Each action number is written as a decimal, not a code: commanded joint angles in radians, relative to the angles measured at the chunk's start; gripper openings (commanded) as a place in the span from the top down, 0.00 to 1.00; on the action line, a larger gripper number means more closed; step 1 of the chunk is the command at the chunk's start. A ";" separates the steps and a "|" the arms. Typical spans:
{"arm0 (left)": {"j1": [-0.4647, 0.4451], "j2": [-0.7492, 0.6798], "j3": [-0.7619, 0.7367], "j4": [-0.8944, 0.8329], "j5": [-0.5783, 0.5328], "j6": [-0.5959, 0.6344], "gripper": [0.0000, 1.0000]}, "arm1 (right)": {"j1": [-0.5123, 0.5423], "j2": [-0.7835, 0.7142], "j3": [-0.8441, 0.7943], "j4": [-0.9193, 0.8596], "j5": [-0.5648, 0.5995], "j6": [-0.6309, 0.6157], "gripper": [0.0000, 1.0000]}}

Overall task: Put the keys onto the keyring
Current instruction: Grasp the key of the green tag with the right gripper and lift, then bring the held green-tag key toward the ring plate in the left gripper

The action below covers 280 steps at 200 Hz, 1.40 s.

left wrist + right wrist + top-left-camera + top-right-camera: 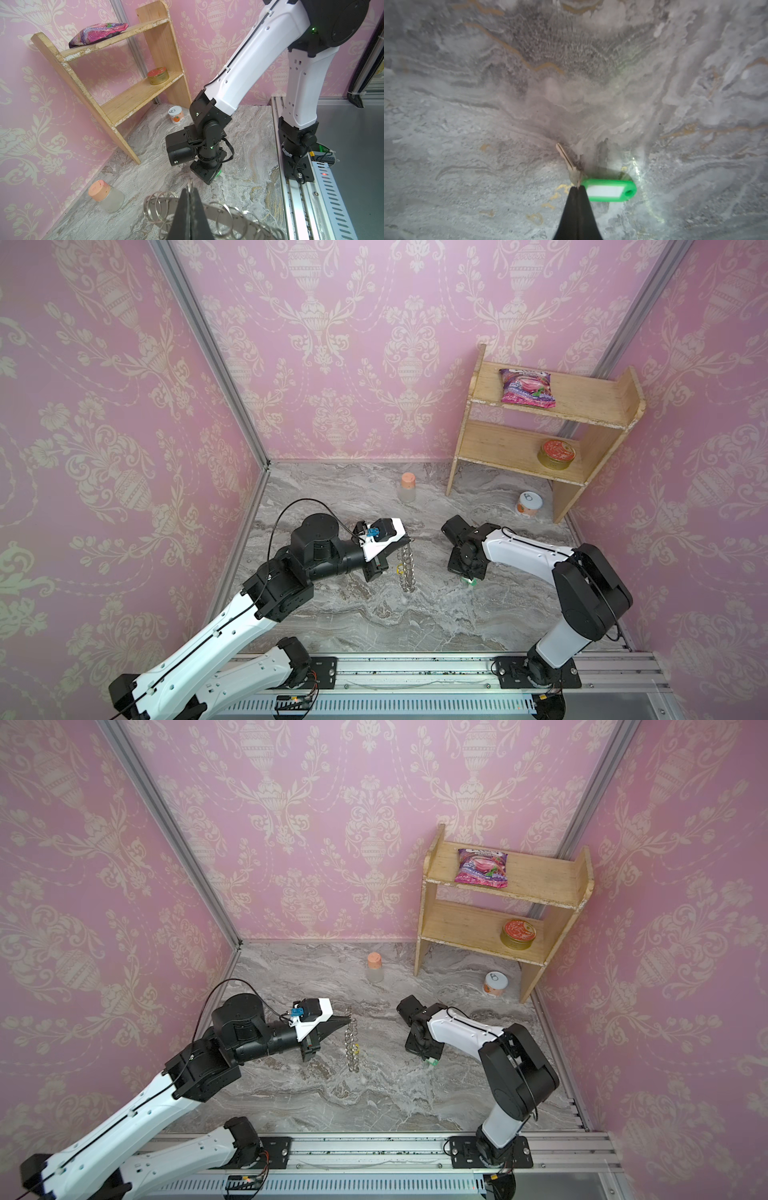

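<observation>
Keyring [225,214] is clamped by left pincer [189,190], green key [609,190] by right pincer [578,188]. It could be dropped, being barely pinched

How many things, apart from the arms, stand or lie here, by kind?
Key tags: 2, green tag, yellow tag
Metal key: 1
Keyring: 1
Containers: 3, jar, can, tin
Snack bag: 1
Shelf: 1
Total: 9

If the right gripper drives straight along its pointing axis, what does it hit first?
The marble tabletop, almost immediately. The right gripper points steeply down, shut at the link between the metal key and its green tag, both apparently lying on the surface.
</observation>
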 commanded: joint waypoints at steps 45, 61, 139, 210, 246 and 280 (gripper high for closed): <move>0.008 -0.004 0.040 0.013 0.003 -0.020 1.00 | 0.001 -0.347 0.000 0.076 -0.126 -0.451 1.00; 0.008 0.005 0.058 0.002 0.015 -0.021 1.00 | -0.008 -0.427 -0.010 0.121 -0.229 -0.559 1.00; 0.006 0.100 0.258 -0.136 0.117 -0.009 1.00 | -0.032 -0.755 0.037 0.212 -0.739 -1.024 1.00; -0.020 0.205 0.457 -0.266 0.158 0.058 1.00 | -0.110 -0.756 0.289 0.073 -1.044 -1.190 1.00; -0.066 0.259 0.552 -0.353 0.123 0.174 1.00 | -0.125 -0.689 0.468 -0.116 -1.155 -1.268 1.00; -0.170 0.322 0.653 -0.454 0.043 0.328 1.00 | -0.123 -0.654 0.573 -0.203 -1.185 -1.330 1.00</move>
